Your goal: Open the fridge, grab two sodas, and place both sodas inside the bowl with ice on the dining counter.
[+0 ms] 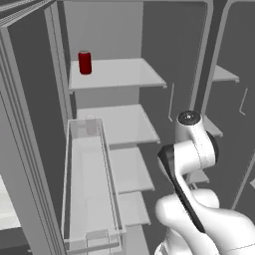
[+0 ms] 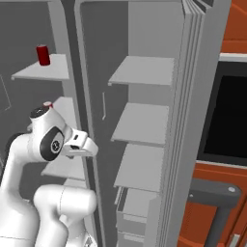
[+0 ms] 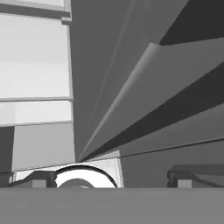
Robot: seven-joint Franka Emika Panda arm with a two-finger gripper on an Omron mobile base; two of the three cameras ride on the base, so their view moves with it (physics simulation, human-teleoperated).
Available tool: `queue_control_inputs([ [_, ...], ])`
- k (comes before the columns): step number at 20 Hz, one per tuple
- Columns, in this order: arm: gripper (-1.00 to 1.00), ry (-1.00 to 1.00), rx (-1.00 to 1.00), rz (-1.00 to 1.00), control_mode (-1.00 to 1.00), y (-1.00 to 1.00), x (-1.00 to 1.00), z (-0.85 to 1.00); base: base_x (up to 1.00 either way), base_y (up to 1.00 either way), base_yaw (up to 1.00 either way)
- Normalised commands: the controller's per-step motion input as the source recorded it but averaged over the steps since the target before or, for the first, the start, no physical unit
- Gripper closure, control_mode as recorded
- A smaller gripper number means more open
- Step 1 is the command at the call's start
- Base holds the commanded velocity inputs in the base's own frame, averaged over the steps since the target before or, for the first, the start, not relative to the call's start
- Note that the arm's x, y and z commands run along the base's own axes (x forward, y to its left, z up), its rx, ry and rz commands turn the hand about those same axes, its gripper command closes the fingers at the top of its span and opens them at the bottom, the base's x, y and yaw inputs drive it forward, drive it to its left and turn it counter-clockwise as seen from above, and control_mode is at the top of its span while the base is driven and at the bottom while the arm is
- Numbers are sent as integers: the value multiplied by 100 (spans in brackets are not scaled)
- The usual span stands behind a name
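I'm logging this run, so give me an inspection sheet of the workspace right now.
Surface: pale grey shelves in the open fridge.
Job's things: one red soda upright on the top left shelf; second soda partly seen on the shelf below; bowl and counter not seen.
Clutter: clear door bin, looks empty.
End effector: tips barely visible in the hand view; opening unclear.
Cables: nothing seen.
Surroundings: reddish-brown cabinets, dark appliance panel.

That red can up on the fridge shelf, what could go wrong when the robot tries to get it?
The soda can stands upright about mid-depth on the shelf, so a clumsy approach might tip it or knock it off. The arm is folded low, well below that shelf, so rising to it could clip shelf edges or the clear door bin. Only one can shows plainly; a second is partly hidden on the shelf below.
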Motion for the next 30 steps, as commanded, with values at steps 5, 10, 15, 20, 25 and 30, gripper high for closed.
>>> queue_control_inputs([
  [5, -100, -9, 0, 18, -100, 26, -4, -5, 1, 10, 10],
  [10, -100, -21, 0, 29, -100, 50, -37, -1, 0, 0, 0],
  [15, -100, -19, 0, 27, -100, 63, -13, 0, 0, 0, 0],
  [20, -100, -16, 0, 25, -100, 75, -5, -1, 0, 0, 0],
  [25, -100, -18, 2, 7, -100, 32, 1, 0, 0, 0, 0],
  [30, -100, -11, 7, 0, -100, 16, 7, 0, 0, 0, 0],
])
